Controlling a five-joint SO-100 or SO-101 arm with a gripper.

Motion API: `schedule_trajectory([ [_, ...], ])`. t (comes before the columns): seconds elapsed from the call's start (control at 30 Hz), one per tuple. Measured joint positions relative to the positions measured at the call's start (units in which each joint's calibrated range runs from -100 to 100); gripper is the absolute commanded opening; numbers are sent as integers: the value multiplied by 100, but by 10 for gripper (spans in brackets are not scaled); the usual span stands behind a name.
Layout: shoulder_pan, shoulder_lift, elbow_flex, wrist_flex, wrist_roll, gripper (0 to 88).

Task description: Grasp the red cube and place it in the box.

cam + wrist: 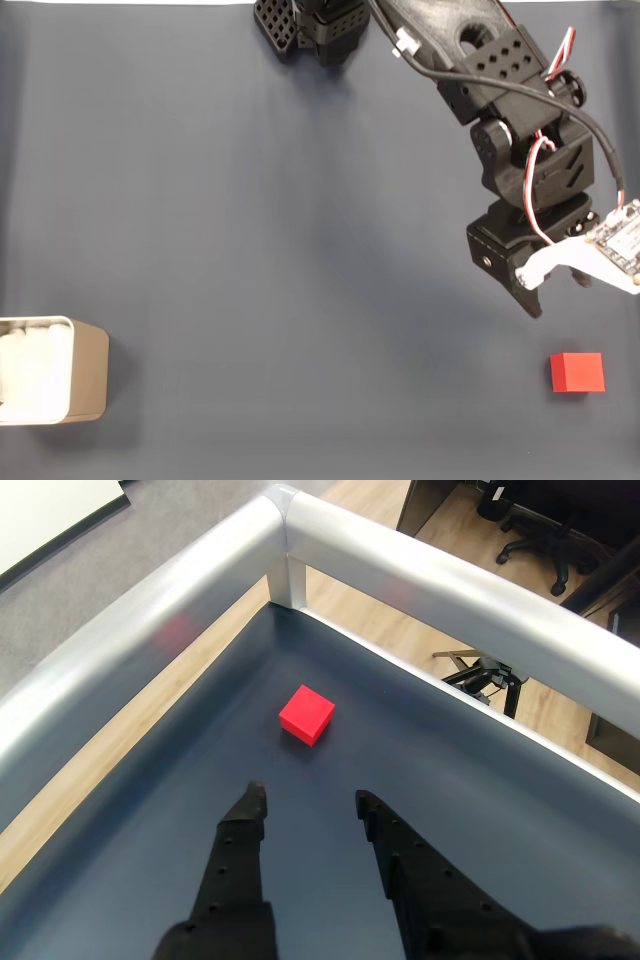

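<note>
In the fixed view, the red cube (577, 372) sits on the dark table (280, 250) at the lower right, with the gripper (555, 290) hanging just above it in the picture and apart from it. The box (52, 370) stands well apart from the cube, at the left edge.

In the wrist view, the cube (306, 714) lies ahead of the gripper (310, 805), a little left of the gap between the spread, empty fingers (240, 850), with the table's metal rail (150, 630) beyond it. A good grasp likely means advancing, nudging slightly left to centre the cube, then lowering before closing.
</note>
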Motion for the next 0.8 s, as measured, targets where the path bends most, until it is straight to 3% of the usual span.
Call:
schedule_trajectory([
  [0.8,-89,1242,-723,-644,-103,350],
])
